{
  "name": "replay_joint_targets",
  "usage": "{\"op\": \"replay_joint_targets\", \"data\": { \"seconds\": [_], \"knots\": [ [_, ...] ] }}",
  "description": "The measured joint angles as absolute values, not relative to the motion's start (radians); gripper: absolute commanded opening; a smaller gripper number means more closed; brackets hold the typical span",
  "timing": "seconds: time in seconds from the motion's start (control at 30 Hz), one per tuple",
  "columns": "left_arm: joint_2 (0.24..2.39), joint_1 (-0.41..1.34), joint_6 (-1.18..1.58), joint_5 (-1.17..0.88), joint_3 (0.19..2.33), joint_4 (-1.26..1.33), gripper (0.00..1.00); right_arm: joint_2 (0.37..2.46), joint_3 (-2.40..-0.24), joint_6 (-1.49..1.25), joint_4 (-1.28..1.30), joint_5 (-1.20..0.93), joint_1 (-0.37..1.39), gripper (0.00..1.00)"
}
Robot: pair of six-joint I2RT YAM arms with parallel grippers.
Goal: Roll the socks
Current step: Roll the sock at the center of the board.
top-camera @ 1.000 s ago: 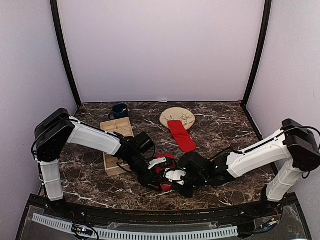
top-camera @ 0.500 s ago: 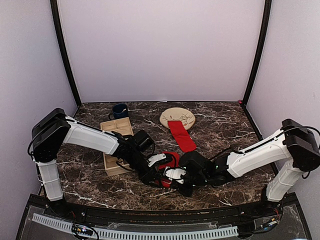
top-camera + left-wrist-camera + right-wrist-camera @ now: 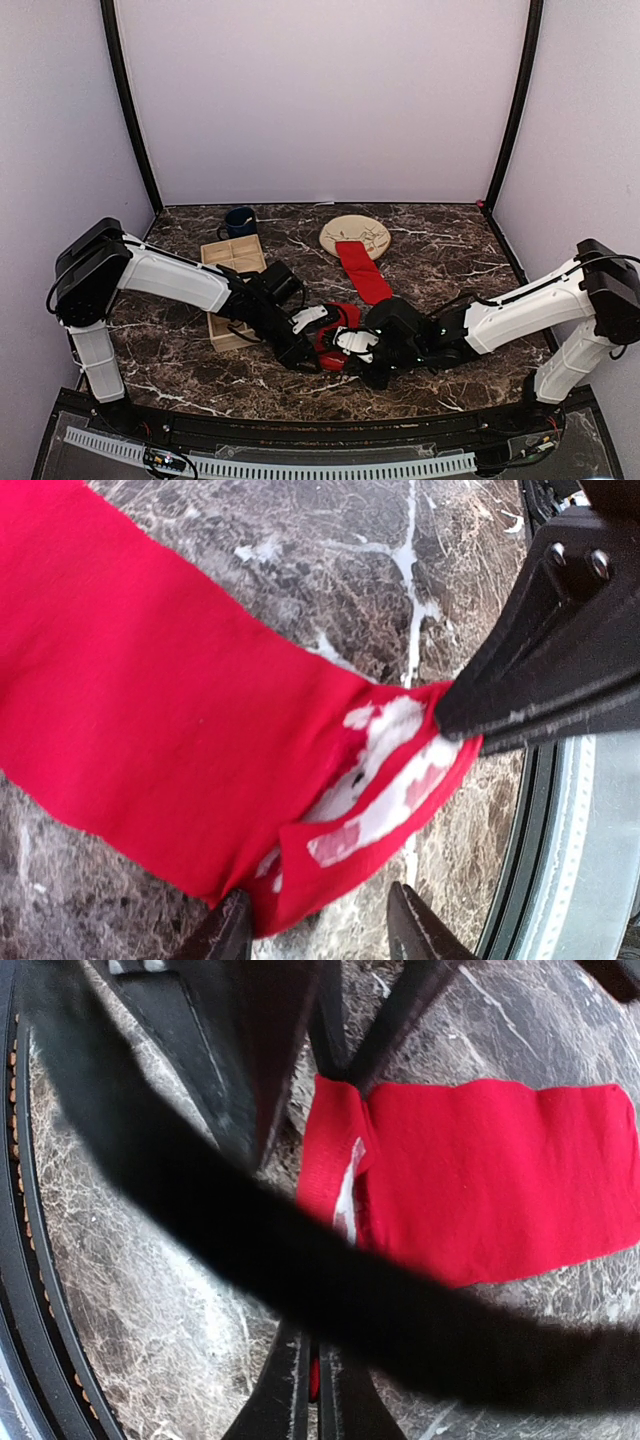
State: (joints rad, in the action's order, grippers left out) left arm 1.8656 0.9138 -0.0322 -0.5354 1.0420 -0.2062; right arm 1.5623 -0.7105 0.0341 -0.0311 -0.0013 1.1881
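Table (image 3: 450, 240): dark marble, walled on three sides. Open room lay at centre right and upper right of the top view. The near edge ran close below both grippers, so there was little room toward the bottom of the frame.

Tray (image 3: 232, 290): left of centre, just beside the left arm, with the mug (image 3: 239, 222) above it. Judged the tray the nearest obstacle to any leftward swing.

Plate (image 3: 355, 232): upper centre.

Far sock (image 3: 363, 272): lay flat, top end on the plate, the rest on the table, well apart from both grippers.

Near sock (image 3: 335, 335): lower centre, between the two grippers. In the left wrist view it lay flat across the upper left, with one end folded over and white marks showing.

Right gripper (image 3: 352, 345): closed tight, pinching that folded end.

Left gripper (image 3: 320, 935): about half open, tips at the sock's near corner and clamping nothing that I could see.

Handling (judgement): thin knit, light and limp, with no stiffness of its own.
- It would sag and unroll if let go.
- The fabric should hold well in the jaws but slide readily on polished marble.
- The best hold looked to be the folded end, both layers together, with the second gripper at the opposite edge of the same fold so the roll stays square.
- The roll should run toward the free end, away from the near edge.
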Motion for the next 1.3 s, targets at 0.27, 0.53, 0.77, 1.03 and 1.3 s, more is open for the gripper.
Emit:
{"op": "replay_joint_targets", "data": {
  "seconds": [0.27,0.53,0.77,1.03,1.3],
  "knots": [
    [1.844,0.913,-0.019,-0.517,1.019,-0.195,0.50,1.560,-0.705,0.024,-0.030,-0.008,1.178,0.00],
    [1.815,0.904,0.004,-0.481,0.991,-0.189,0.50,1.560,-0.702,0.017,-0.020,-0.018,1.176,0.00],
    [1.737,0.868,0.039,-0.450,0.899,-0.152,0.51,1.568,-0.699,0.013,-0.009,-0.037,1.170,0.00],
    [1.629,0.864,0.052,-0.480,0.782,-0.017,0.49,1.620,-0.723,0.013,0.017,-0.099,1.147,0.00],
    [1.549,0.872,0.060,-0.522,0.697,0.142,0.47,1.636,-0.778,0.009,0.082,-0.223,1.082,0.00]
  ]
}}
